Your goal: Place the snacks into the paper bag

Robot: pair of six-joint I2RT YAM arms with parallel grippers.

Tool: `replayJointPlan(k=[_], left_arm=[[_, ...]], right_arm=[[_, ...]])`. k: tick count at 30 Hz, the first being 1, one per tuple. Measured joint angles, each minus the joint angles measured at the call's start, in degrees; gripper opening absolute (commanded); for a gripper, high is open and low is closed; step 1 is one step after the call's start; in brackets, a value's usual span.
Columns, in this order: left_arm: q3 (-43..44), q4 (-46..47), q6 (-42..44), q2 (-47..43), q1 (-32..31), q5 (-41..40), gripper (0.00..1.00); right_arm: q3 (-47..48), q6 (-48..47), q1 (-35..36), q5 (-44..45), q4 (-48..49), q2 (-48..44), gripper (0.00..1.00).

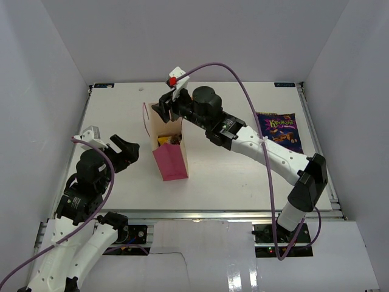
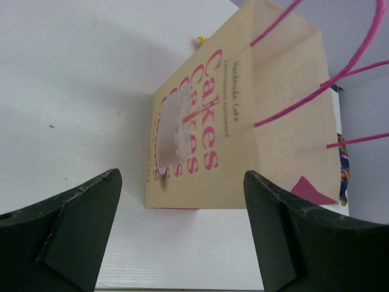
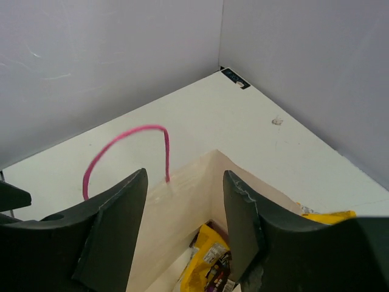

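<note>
Left pincer (image 1: 126, 152) spread, held raised beside paper bag (image 1: 172, 161), right pincer (image 1: 164, 111) spread, poised over bag's open top

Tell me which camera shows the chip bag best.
Top external: the purple-blue chip bag lies in plain sight, lettering up. Left wrist catches only a sliver beyond the paper bag; right wrist misses it.

Inside the paper bag (image 1: 171, 159), yellow wrapped bars (image 3: 206, 258) show only in part, cut off by the picture's lower edge and the right gripper (image 3: 182, 234); their number cannot be told. Behind the bag, the chip bag (image 2: 344, 176) is a mere sliver.
</note>
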Motion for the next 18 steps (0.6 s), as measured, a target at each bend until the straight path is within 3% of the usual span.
replayJointPlan(k=[7,12,16,18], left_arm=[[0.0,-0.1,0.0,0.1,0.0,-0.1,0.92],[0.0,-1.1,0.0,-0.3,0.0,-0.6,0.92],[0.0,-1.1,0.0,-0.3,0.0,-0.9,0.92],[0.0,-1.1,0.0,0.2,0.0,-0.9,0.92]], right_arm=[[5.8,-4.5,-2.3,-0.8,-0.1,-0.7,0.51],[4.9,-2.7,-13.0,-3.3,-0.2,-1.5,0.52],[2.1,0.9,-21.3,-3.9,-2.3,0.5,0.7],[2.2,3.4,-23.4,-3.7,-3.3,4.4,0.73]])
